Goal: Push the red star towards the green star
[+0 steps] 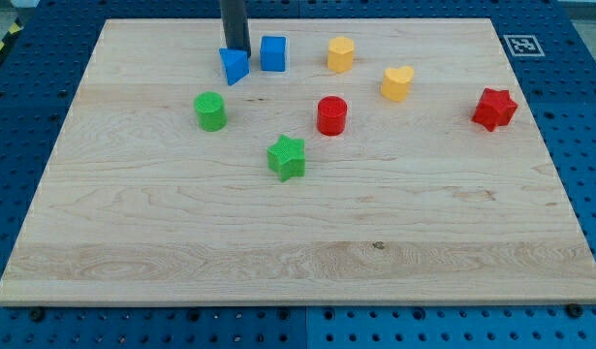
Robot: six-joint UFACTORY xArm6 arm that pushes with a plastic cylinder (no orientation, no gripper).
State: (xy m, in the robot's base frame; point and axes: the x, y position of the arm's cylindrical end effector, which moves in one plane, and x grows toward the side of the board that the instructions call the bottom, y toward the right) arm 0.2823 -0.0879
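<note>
The red star (494, 109) lies near the board's right edge. The green star (286, 157) lies near the middle of the board, far to the red star's left and a little lower. My tip (236, 50) is at the view's top, just behind the blue triangle (235, 66), far from both stars. A red cylinder (331, 115) stands between the two stars, closer to the green one.
A blue cube (272, 53) sits right of the blue triangle. A yellow hexagon (340, 53) and a yellow heart (397, 83) lie at the upper middle. A green cylinder (210, 111) stands left of the green star. The wooden board (298, 252) rests on a blue pegboard.
</note>
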